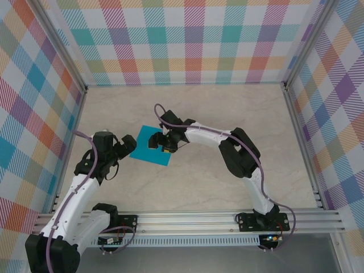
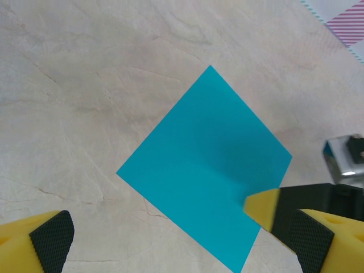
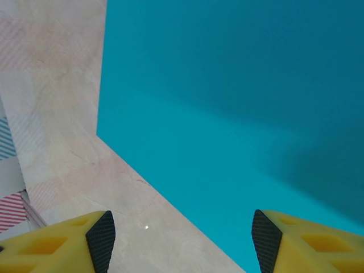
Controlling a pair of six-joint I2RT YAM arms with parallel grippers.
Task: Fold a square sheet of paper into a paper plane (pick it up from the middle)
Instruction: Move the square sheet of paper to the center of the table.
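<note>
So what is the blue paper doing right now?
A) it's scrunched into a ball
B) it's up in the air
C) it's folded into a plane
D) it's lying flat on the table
D: the square sheet of paper lies flat and unfolded on the table, the open right pincer straddling its edge.

The square sheet of paper (image 1: 142,147) is seen as thin, plain teal paper, matt and smooth throughout. The worktop (image 1: 216,108) is finished in a pale, marble-veined surface with a low sheen. Yellow moulded plastic is seen on the fingers of the left claw (image 2: 182,243) and the right claw (image 3: 182,242), each faced with black pads (image 3: 266,239) of fine cross-hatched texture. The left arm (image 1: 71,199) and the right arm (image 1: 259,193) are cased in glossy white plastic with matt black joints. The near rail (image 1: 199,219) is made of ribbed bare aluminium, and the walls (image 1: 187,40) are covered in a printed check.
</note>
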